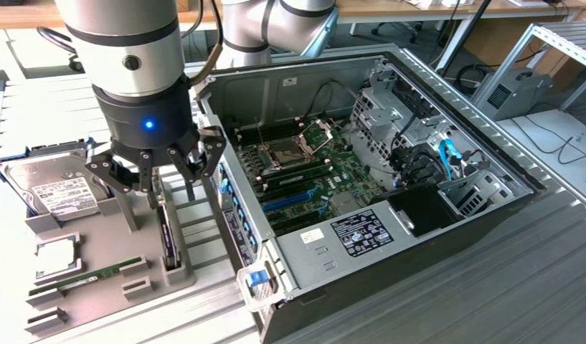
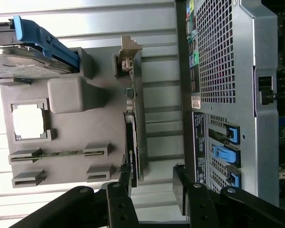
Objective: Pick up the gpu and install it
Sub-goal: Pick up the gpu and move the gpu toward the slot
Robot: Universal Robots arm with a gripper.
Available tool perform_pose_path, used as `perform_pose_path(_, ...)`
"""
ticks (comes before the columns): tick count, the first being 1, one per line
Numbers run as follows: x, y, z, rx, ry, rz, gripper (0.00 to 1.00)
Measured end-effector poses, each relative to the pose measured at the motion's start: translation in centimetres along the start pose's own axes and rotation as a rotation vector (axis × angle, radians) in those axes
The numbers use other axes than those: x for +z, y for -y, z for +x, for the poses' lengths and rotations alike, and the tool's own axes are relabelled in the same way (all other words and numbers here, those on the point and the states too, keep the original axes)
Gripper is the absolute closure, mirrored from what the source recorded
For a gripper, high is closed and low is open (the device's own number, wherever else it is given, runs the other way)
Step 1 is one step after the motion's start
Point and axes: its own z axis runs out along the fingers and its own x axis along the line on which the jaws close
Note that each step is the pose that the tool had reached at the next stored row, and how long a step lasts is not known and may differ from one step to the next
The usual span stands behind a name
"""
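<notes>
The gpu (image 1: 166, 233) is a thin black card standing on edge in a slot of the grey holder tray (image 1: 106, 226), beside the open computer case (image 1: 303, 247). My gripper (image 1: 168, 190) hangs directly over it, open, with a finger on each side of the card's upper edge. In the wrist view the gpu (image 2: 132, 142) runs away from the gripper (image 2: 152, 178), with its silver bracket (image 2: 128, 52) at the far end. The card lies just inside one of the fingertips (image 2: 125, 175), and the other one stands well apart from it.
The holder tray (image 2: 99, 128) also carries a hard drive (image 1: 55, 190) with a white label, a square chip (image 1: 58, 256) and a green memory stick (image 1: 92, 274). The case wall (image 2: 228, 95) rises close beside the gpu. Blue slots (image 1: 290, 202) show on the motherboard inside.
</notes>
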Motion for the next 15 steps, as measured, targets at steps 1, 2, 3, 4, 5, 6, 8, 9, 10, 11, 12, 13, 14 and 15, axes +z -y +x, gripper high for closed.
perform_pose_path(1, 0.02, 0.00, 0.00, 0.000, 0.0000, 0.0000, 0.52)
perform_pose_path(2, 0.04, 0.00, 0.00, 0.000, 0.0000, 0.0000, 0.52)
perform_pose_path(3, 0.06, 0.00, 0.00, 0.000, 0.0000, 0.0000, 0.52)
perform_pose_path(4, 0.08, 0.00, 0.00, 0.000, 0.0001, 0.0000, 0.52)
perform_pose_path(5, 0.10, 0.00, 0.01, 0.000, 0.0000, 0.0000, 0.52)
perform_pose_path(6, 0.12, 0.00, 0.01, 0.000, 0.0000, 0.0000, 0.52)
perform_pose_path(8, 0.17, 0.00, 0.01, 0.000, 0.0000, 0.0000, 0.52)
perform_pose_path(9, 0.19, -0.01, 0.01, 0.000, 0.0000, 0.0000, 0.52)
perform_pose_path(10, 0.22, -0.01, 0.01, 0.000, 0.0000, 0.0000, 0.52)
perform_pose_path(11, 0.24, -0.01, 0.01, 0.000, 0.0000, 0.0000, 0.52)
perform_pose_path(12, 0.26, -0.01, 0.01, 0.000, 0.0000, 0.0000, 0.52)
perform_pose_path(13, 0.28, -0.01, 0.01, 0.000, 0.0000, 0.0001, 0.52)
perform_pose_path(14, 0.30, -0.01, 0.01, 0.000, 0.0000, 0.0001, 0.52)
perform_pose_path(15, 0.32, -0.01, 0.01, 0.000, 0.0000, 0.0000, 0.52)
